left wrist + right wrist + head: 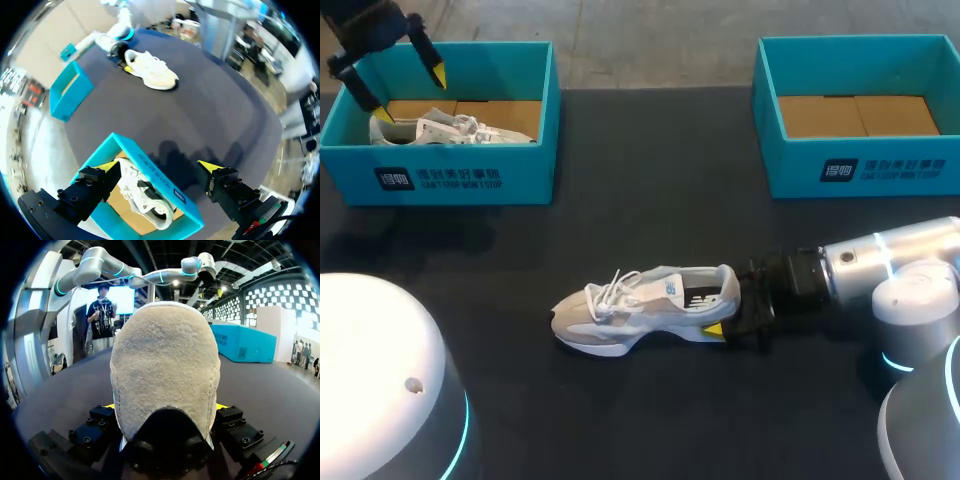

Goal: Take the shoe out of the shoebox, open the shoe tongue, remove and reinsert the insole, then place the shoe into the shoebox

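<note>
**Left claw [410, 92] spread over box [470, 180], right claw [727, 308] pinching shoe [640, 300]**

At the table's [650, 420] far-left corner the left arm hangs tilted, fingers [438, 72] straddling a second shoe [450, 128], probably ready to fetch it. Mid-table, the right arm lies low, clamping the heel to steady it for tongue work.

Right arm [895, 262]: silver-grey housings, cyan light rings at joints, black wrist section. Left gripper [159, 166]: black finger blocks with socket-head screws, yellow tips.
</note>
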